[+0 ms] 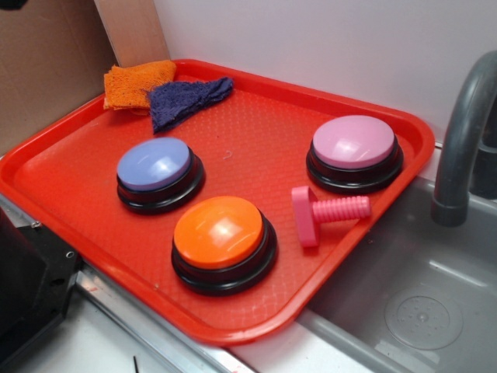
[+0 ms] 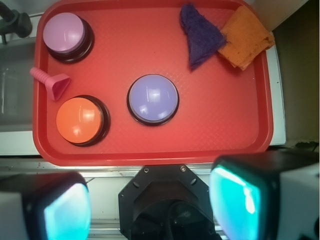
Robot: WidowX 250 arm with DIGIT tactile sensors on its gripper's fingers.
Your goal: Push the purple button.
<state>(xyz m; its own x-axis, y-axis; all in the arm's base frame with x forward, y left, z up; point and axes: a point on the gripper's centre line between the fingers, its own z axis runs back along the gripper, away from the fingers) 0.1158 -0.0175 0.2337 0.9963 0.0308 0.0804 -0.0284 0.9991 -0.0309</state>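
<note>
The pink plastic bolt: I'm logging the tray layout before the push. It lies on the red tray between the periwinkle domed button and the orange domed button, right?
Not quite. The pink plastic bolt lies on the red tray between the pink-lilac domed button and the orange domed button, not beside the periwinkle domed button. The exterior view shows it, and the wrist view agrees.

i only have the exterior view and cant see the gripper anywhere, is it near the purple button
Observer: No. The wrist view shows the gripper held well above the tray, with the purple button ahead of it and untouched.
Operator: jaws open or shut
Observer: Open. The two fingers stand wide apart with nothing between them.
Operator: is it lined up with the button
Observer: Roughly. The button sits near the middle of the wrist view, between the lines of the two fingers.
</note>
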